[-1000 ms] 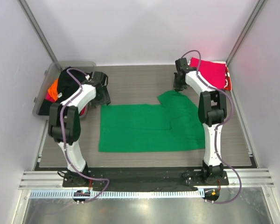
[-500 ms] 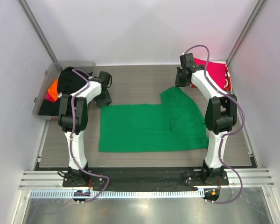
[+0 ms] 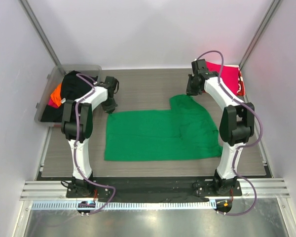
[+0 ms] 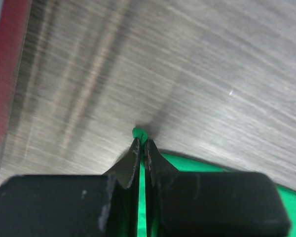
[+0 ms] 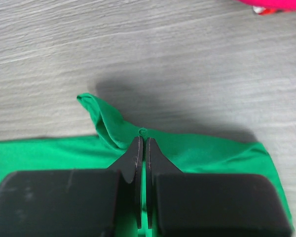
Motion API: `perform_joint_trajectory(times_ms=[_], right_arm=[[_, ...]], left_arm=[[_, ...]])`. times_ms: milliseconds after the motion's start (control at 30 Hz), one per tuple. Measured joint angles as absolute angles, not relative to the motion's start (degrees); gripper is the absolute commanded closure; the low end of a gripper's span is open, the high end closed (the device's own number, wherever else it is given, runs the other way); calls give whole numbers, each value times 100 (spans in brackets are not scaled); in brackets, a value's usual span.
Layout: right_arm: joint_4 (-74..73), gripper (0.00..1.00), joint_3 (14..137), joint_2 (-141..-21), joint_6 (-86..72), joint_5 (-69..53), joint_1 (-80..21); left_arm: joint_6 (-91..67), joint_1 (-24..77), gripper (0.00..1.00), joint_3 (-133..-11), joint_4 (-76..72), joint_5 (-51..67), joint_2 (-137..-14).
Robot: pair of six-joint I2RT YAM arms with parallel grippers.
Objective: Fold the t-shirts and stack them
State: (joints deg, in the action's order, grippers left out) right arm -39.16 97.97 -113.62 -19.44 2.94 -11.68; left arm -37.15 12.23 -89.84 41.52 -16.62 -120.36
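Left gripper (image 4: 142, 144) and right gripper (image 5: 142, 140), jaws pressed together, each pinch a far edge fold of the bright green soft cloth t-shirt (image 3: 158, 134); the rest of it lies flat on the near side of and between the two grippers.

Green t-shirt (image 3: 158, 136), magenta t-shirt (image 3: 227, 78), black t-shirt (image 3: 73, 85), orange t-shirt (image 3: 55, 92), grey streaked table (image 3: 143, 91)

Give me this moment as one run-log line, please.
step: fold green shirt | left jaws: shut on its far left corner | right jaws: shut on its far right corner | pink shirt: far right
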Motion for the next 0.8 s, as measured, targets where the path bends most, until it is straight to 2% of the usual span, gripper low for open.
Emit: perform_joint_trajectory(times_ms=[167, 500, 800], right_arm=[[-3898, 99, 9209, -10519, -1966, 316, -1166], [-3817, 99, 7446, -8475, -2060, 508, -1168], [-3769, 99, 6018, -6941, -2405, 773, -1168]], left_arm=[[-3715, 1236, 100, -8729, 4364, -1723, -11795], [-3730, 1328, 100, -7819, 4449, -1951, -10543], [-3741, 1695, 100, -7500, 4351, -2263, -10119]])
